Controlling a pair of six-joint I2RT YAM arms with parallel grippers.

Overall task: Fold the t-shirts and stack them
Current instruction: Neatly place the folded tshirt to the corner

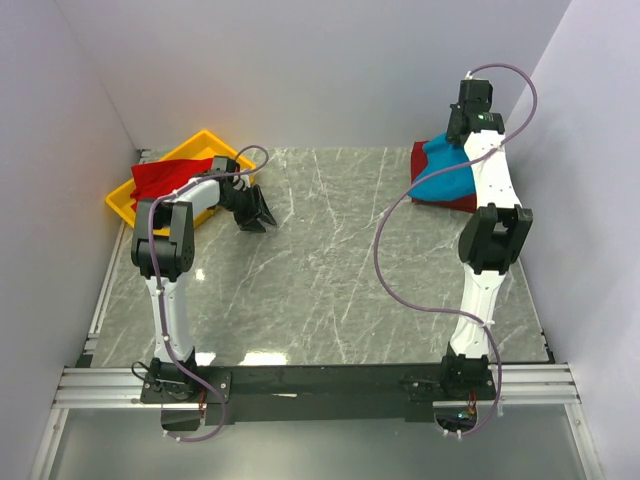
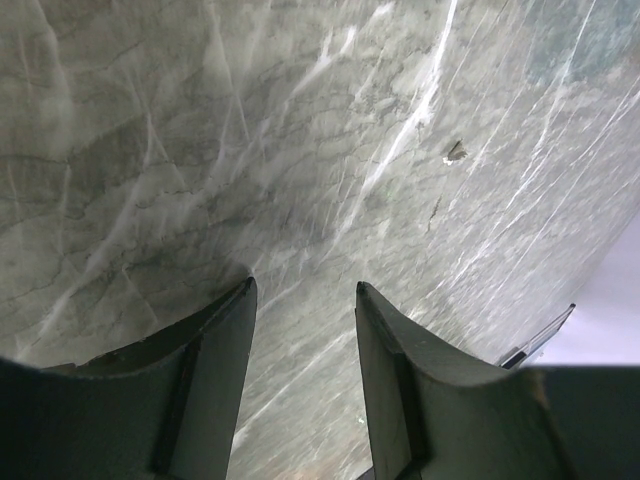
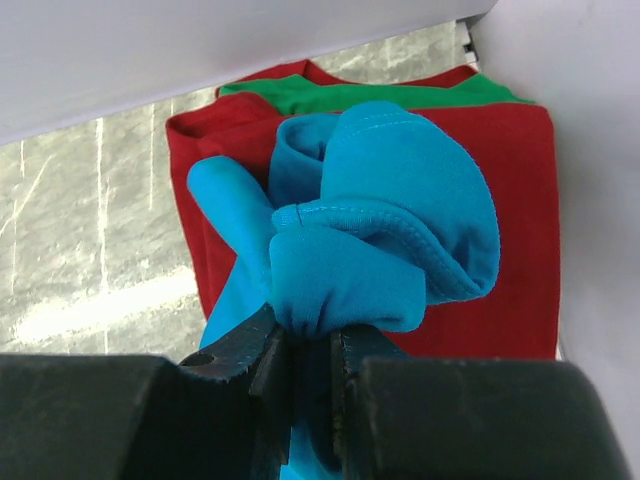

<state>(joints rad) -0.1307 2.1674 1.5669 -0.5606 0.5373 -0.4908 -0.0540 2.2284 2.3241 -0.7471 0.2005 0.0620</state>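
At the marble counter's [image 1: 320, 260] far right corner, the right gripper [image 3: 310, 340] pinches the bunched teal-blue t-shirt [image 3: 380, 230] over the red t-shirt [image 3: 510, 200]. Best spread it flat and square before letting go. The left gripper [image 2: 305, 290] stands apart, empty.

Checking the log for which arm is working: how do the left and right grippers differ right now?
The left gripper is open; the right gripper is shut on the blue shirt. The left holds nothing and hangs over bare table; the right is over the folded red shirt in the far right corner. Both are dark.
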